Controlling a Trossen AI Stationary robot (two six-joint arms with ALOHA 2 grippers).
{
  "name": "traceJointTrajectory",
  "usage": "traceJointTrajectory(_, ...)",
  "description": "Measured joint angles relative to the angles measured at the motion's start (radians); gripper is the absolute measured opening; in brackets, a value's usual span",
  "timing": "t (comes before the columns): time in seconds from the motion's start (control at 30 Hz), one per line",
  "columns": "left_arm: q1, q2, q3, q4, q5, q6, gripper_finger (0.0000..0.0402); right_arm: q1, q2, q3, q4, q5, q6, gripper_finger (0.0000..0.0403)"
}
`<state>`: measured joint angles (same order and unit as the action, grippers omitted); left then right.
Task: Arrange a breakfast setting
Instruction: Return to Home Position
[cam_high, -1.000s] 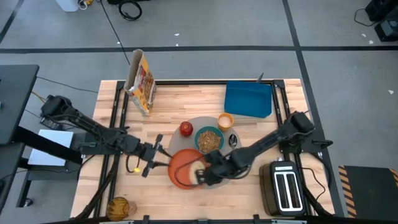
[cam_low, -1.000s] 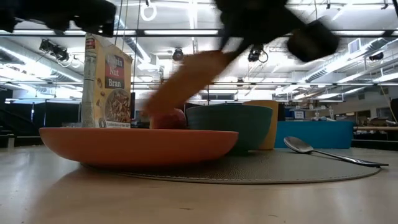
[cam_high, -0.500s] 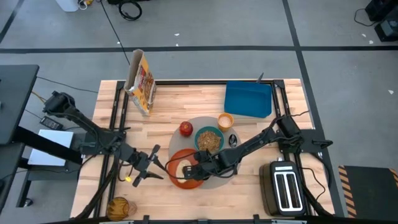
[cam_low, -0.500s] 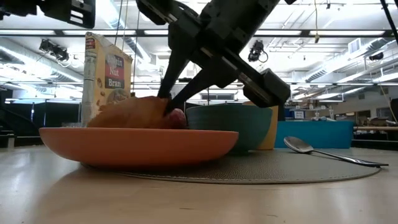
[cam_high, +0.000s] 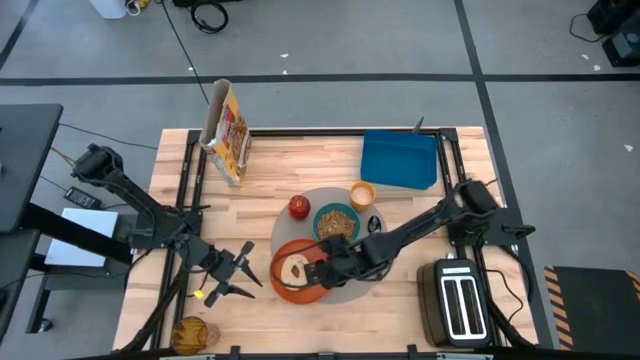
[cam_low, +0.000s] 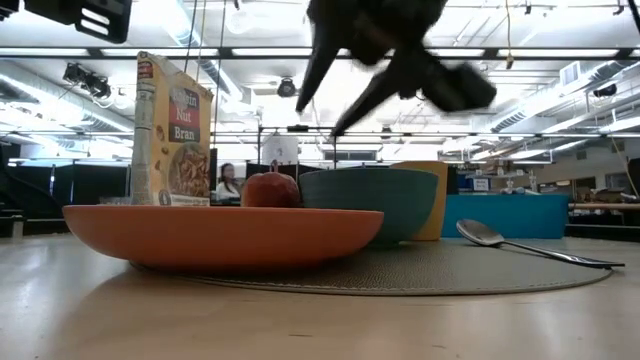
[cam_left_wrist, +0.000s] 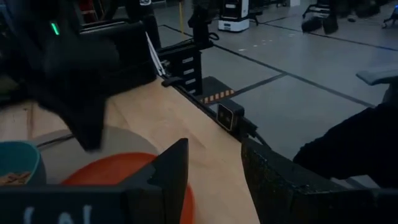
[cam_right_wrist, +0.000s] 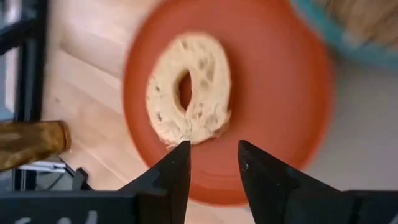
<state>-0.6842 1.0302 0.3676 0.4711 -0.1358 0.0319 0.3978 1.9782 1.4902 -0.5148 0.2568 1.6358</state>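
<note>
The round bread (cam_right_wrist: 189, 87) lies flat on the orange plate (cam_high: 290, 288), which rests on the near-left part of the grey mat (cam_high: 322, 198). On the mat behind the plate are the teal bowl (cam_high: 337, 222), red apple (cam_high: 299, 207), orange cup (cam_high: 362, 195) and metal spoon (cam_high: 375, 226). My right gripper (cam_right_wrist: 214, 155) hangs open above the plate, just right of the bread, touching nothing. My left gripper (cam_high: 240, 277) is open over bare wood left of the plate, with nothing between its fingers. In the low view the plate's rim (cam_low: 225, 212) hides the bread.
A cereal box (cam_high: 228, 130) stands at the far left and a blue bin sits at the far right. The black toaster (cam_high: 460, 300) sits at the near right. A jar (cam_high: 190, 335) lies at the near-left edge.
My right gripper has lowered the bread onto the plate, opened, and drawn up and back toward the table's right. The bread, held tilted before, now lies flat on the plate. My left gripper has swung away from the plate toward the near edge.
</note>
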Motion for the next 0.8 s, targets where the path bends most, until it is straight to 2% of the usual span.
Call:
traceJointTrajectory(0.1,0.001,0.000,0.000,0.007,0.000,-0.002,0.0157,0.020,-0.087,0.000,-0.076,0.072,-0.131,0.0140)
traceJointTrajectory(0.17,0.010,0.000,0.000,0.033,-0.009,-0.002,0.0157,0.034,-0.145,0.000,-0.104,0.107,-0.274,0.0138)
traceJointTrajectory(0.33,0.065,0.000,0.000,0.135,-0.028,-0.035,0.0157,0.065,-0.213,0.001,-0.069,0.120,-0.665,0.0114)
traceJointTrajectory(0.47,0.119,0.011,0.000,0.151,-0.028,-0.055,0.0157,0.086,-0.181,0.001,0.022,0.105,-0.897,0.0068)
traceJointTrajectory(0.6,0.189,0.057,0.000,0.193,-0.027,-0.075,0.0157,0.079,-0.093,0.000,0.116,0.057,-1.036,0.0012)
traceJointTrajectory(0.67,0.225,0.089,0.000,0.220,-0.028,-0.085,0.0157,0.065,-0.043,-0.001,0.189,0.043,-1.111,0.0010)
traceJointTrajectory(0.8,0.296,0.129,-0.001,0.226,-0.028,-0.092,0.0157,0.027,0.019,-0.002,0.300,-0.087,-1.286,0.0020)
